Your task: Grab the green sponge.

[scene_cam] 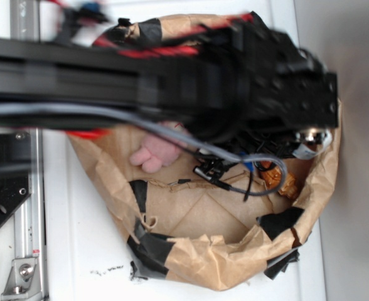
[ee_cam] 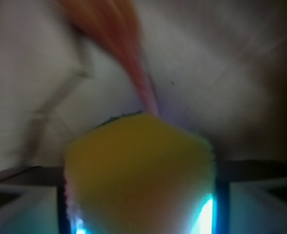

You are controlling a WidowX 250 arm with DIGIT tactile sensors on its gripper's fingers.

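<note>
While the black arm (scene_cam: 172,81) stretches across the upper half of the exterior view and blurs most of what lies under it, the white worktop (scene_cam: 78,238) shows at lower left, carrying a crumpled brown paper bag (scene_cam: 197,232) patched with black tape; inside the bag, a pink plush bunny (scene_cam: 154,153) lies near the middle of the frame, and an orange toy figure sits toward the right wall, just beside a loop of grey cable (scene_cam: 260,188); the sponge itself cannot be made out in this view. In the wrist view the green sponge (ee_cam: 138,170) fills the lower centre, yellow foam with a thin dark green edge along its top, sitting between the two fingers (ee_cam: 221,204), which appear pressed against its sides, so the gripper (ee_cam: 141,209) looks to be pinching it; a reddish blurred streak (ee_cam: 119,44) runs down from the upper left and cannot be identified. To do the grab well, the squeeze should be firm enough to dent the foam slightly; any lift ought to go straight, clear of the paper walls and the cable.
</note>
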